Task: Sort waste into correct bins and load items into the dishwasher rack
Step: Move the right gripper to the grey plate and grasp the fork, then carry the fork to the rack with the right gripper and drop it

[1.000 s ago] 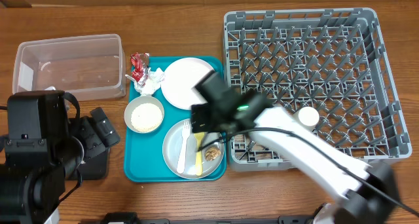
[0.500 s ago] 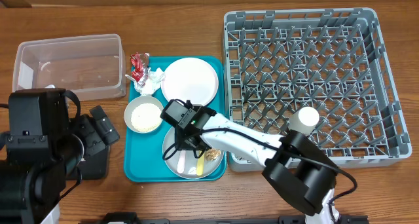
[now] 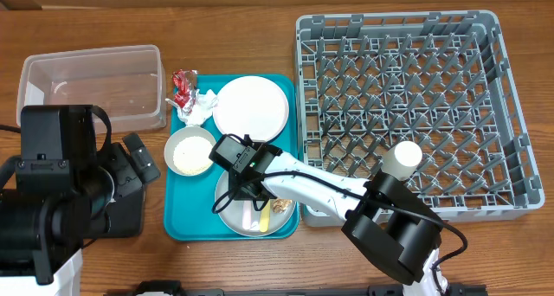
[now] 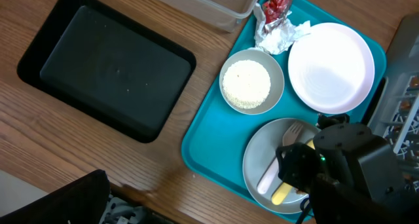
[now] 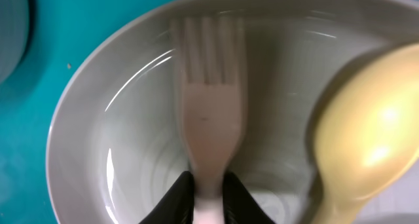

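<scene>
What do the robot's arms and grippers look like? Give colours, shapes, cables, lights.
The right arm has a white link, black joints, a thin black cable and a green light near its wrist. The right gripper has black fingertips. The left arm is boxy and black.

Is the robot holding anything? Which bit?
Yes: the right gripper has its jaws pinched on the white plastic fork by its handle, just below the prongs, over the light grey round plate.

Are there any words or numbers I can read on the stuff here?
None can be read.
Red wrapper: any print is too crumpled and small to read.
Fork, white plate, grey rack: plain, no writing shows.
</scene>
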### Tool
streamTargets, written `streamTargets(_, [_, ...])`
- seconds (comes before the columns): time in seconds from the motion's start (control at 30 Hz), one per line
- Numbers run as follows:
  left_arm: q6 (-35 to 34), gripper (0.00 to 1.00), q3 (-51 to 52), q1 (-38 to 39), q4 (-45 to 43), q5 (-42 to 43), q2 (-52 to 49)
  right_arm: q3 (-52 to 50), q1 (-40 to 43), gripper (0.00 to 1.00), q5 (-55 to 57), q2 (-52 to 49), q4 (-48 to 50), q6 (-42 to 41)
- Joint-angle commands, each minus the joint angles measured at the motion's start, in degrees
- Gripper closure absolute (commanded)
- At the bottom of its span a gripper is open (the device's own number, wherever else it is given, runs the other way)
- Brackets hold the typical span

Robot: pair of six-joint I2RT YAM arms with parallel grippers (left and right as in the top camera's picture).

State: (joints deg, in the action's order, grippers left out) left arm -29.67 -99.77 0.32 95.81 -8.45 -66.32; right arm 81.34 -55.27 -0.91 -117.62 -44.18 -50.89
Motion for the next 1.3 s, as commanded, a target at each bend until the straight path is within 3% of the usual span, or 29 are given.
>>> streamTargets(0.0, [0.07, 0.00, -0.57, -0.39, -0.04, -0.96, -0.72, 0.61, -0.39, 0.86, 1.18, -1.40, -0.39, -0.17])
streamTargets(0.2, [0.07, 0.00, -0.57, -0.39, -0.04, -0.96, -1.81, 4.31, -0.22, 0.91, 5.99, -1.38, -5.92, 0.24])
streamTargets(0.7, [0.04, 0.00, -0.57, -0.39, -0.04, -0.87, -4.37, 16.81, -0.46, 0.94, 11.61, 3.91, -15.21, 12.39])
streamTargets(1.07, [0.98, 0.00, -0.57, -0.33, 0.96, 2.93, -3.93, 17.11, 12.59, 0.94, 12.41, 14.03, -18.47, 20.00])
streamTargets(1.27, [1.36, 0.00, -0.57, -0.31, 0.98, 0.33, 3.96, 16.65, 19.45, 0.92, 12.46, 13.94, -18.93, 25.88])
